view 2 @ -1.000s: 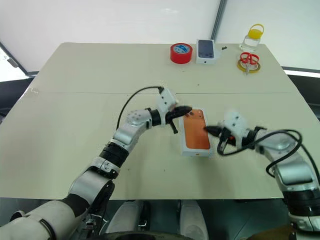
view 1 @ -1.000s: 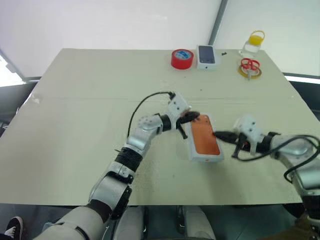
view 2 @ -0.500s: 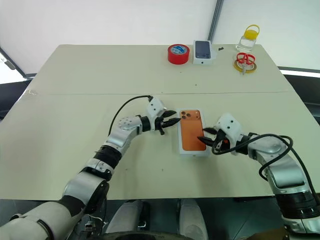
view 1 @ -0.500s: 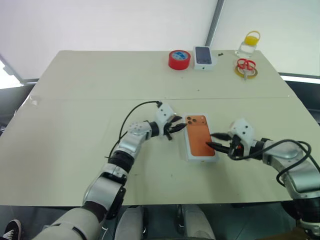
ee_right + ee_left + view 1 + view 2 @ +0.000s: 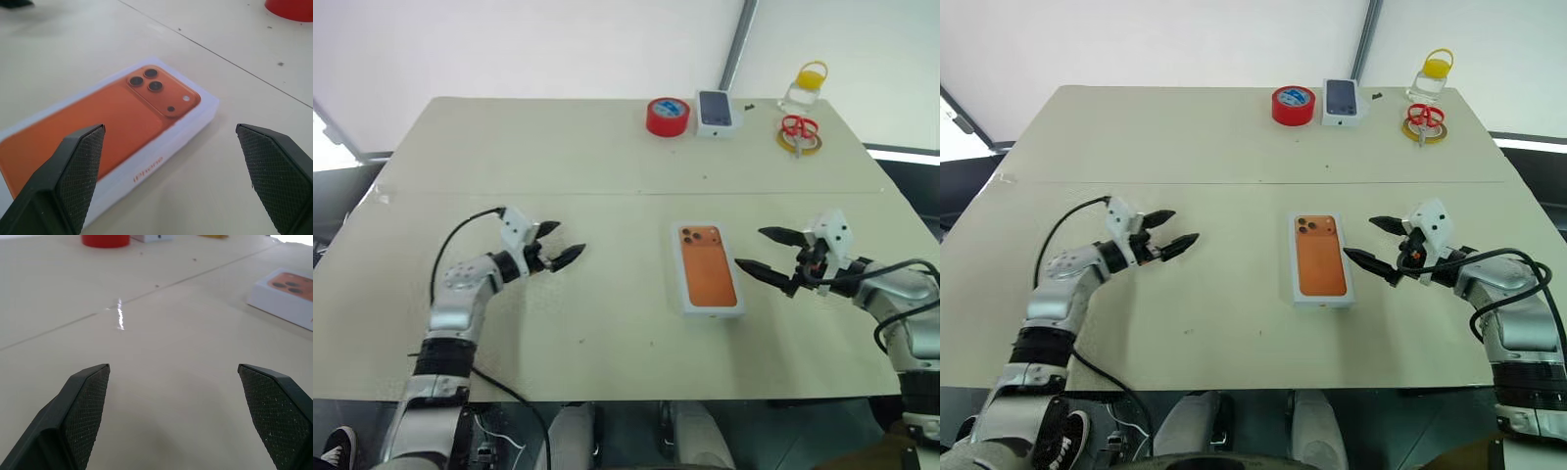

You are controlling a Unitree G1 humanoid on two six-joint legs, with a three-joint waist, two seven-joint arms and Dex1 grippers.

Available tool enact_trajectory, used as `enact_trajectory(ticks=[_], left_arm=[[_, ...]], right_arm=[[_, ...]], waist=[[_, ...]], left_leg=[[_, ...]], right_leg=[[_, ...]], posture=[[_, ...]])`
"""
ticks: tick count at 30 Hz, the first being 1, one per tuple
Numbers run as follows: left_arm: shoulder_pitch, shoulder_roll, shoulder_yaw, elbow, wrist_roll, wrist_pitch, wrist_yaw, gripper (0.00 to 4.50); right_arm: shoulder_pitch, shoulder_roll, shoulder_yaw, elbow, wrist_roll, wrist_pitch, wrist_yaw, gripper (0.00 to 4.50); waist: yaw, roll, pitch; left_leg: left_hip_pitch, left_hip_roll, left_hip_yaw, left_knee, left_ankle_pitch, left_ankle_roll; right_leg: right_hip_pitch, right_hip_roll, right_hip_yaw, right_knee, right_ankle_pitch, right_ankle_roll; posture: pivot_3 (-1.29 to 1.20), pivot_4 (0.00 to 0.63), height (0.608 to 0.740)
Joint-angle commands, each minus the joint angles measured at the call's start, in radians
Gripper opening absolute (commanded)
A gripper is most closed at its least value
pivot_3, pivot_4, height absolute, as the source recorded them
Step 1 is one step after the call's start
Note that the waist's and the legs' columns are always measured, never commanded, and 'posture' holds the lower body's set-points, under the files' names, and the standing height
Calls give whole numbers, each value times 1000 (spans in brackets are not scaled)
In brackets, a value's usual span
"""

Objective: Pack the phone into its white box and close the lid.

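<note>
Lid (image 5: 1320, 257), with its orange phone picture facing up, is sitting squarely on the white box (image 5: 161, 159) near the middle of the table (image 5: 1185, 137), a little toward the front edge and the right side, so the phone is presumably lying hidden inside and the packing is looking finished. Being thin cardboard, the closed pack is likely light and fairly stiff, with smooth, somewhat slippery faces; a hold across the two long sides, low on the walls, is looking safer than a pinch on the lid alone, which could slide up off the tray. The right gripper (image 5: 1379, 243) is hanging just beside the pack's right long side, released, its two fingers spread wide and touching nothing. The left gripper (image 5: 1169, 232) is hovering well apart toward the left edge, likewise spread wide and carrying nothing. Along the far edge a red tape roll (image 5: 1294, 104), a smaller white box (image 5: 1343, 101) bearing a dark phone picture, red scissors (image 5: 1426, 118) on a yellow ring and a clear bottle (image 5: 1431, 76) with a yellow cap are standing well away from the work.
</note>
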Motion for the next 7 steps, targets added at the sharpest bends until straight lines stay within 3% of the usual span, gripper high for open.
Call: enact_trajectory(ticks=[1,7], left_arm=[[86,31,52,-97,-31,-22,6,4400],[219,95,96,-181,-39,-47,3,4400]], right_arm=[[-2,-19,-15,4,-4,-38,22,4462],[18,-61,-46,67,-26,-103,59,4462]], waist=[[0,1,0],[2,1,0]], left_leg=[[0,0,0,0,0,0],[0,-1,0,0,0,0]], right_leg=[[0,0,0,0,-1,-2],[0,-2,0,0,-1,-3]], posture=[[0,150,740],[0,150,740]])
